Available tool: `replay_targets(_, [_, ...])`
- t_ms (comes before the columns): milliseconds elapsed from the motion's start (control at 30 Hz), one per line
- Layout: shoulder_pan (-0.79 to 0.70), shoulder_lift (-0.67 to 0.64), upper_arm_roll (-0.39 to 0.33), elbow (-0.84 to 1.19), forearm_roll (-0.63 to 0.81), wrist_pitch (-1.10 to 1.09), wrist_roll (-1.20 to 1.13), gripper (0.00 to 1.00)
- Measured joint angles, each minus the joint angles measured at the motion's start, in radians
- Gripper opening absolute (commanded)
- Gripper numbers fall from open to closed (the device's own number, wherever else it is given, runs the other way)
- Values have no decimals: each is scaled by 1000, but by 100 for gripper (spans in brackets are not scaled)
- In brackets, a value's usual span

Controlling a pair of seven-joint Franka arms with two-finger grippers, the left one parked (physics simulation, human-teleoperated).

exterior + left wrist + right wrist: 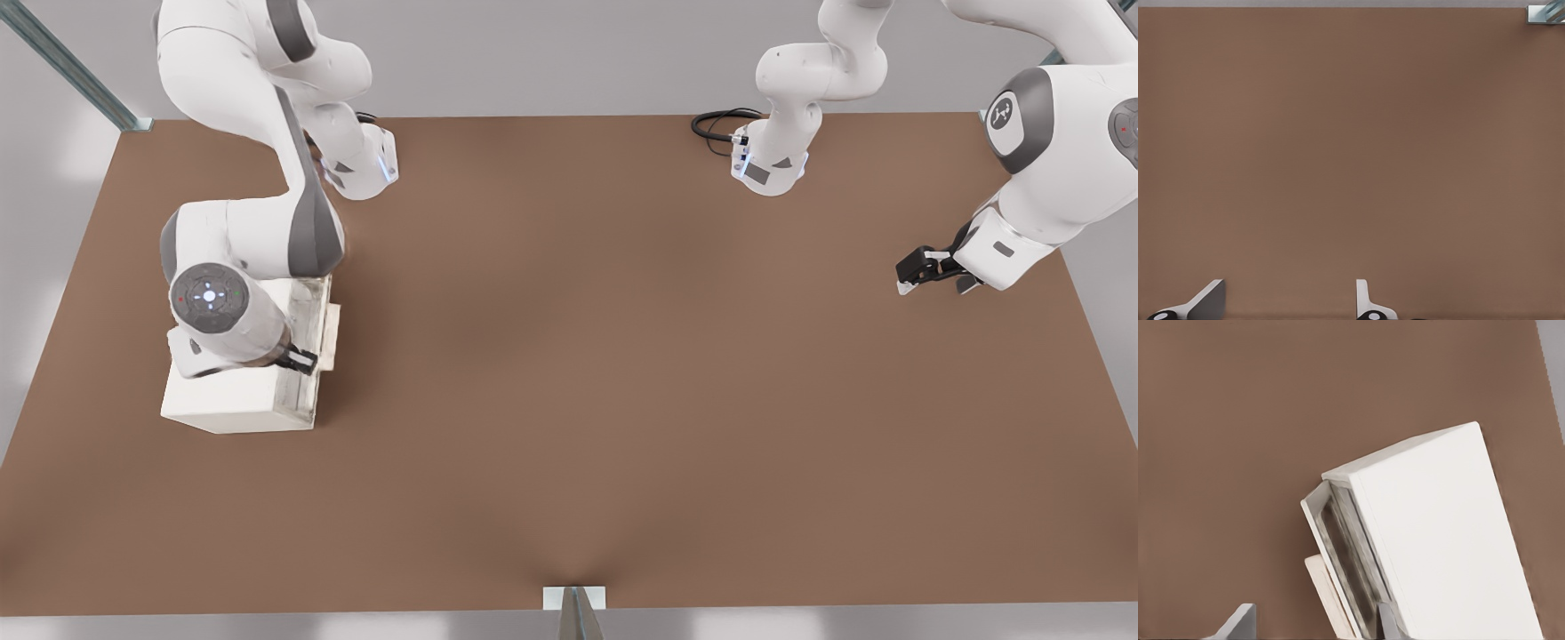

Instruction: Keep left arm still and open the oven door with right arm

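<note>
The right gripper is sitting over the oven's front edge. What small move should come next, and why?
Probably close the fingers on the handle, then pull outward. In the right wrist view the gripper is open, its fingers straddling the tan bar. The oven door looks barely cracked from the oven. The front view puts the gripper at that door edge, so a firm hold likely comes first.

I find no readable words or numbers anywhere. The only sign is a small white logo [1002, 113] on a grey joint cap of the left arm [1049, 151], too small for me to make out.
</note>
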Motion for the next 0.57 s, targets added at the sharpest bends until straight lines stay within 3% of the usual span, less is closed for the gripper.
replay_targets(67, [-97,-83,61,-53,32,1,-55,100])
replay_targets(133, [-129,-94,76,-50,50,2,-104,100])
replay_targets(567, [-174,-84,82,-48,90,-14,-317,100])
